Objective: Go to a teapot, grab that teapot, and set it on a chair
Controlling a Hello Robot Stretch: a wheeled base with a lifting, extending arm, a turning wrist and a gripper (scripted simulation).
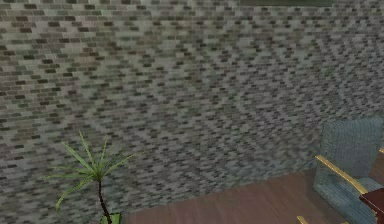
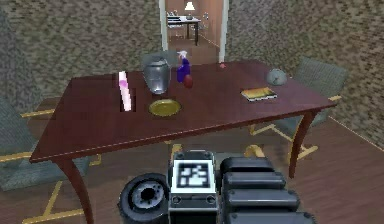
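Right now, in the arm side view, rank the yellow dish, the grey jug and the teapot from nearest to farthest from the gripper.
1. Yellow dish, view's middle, nearest the gripper.
2. Grey jug, just behind the dish.
3. Teapot, far off at the view's right.

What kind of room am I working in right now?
Most likely a dining room: a long dark wooden table, chairs drawn up around it, and a yellow plate and glass jug on top.

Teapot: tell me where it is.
Arm side view, right: the grey teapot stands near the table's far right corner, just beyond a flat yellow item.
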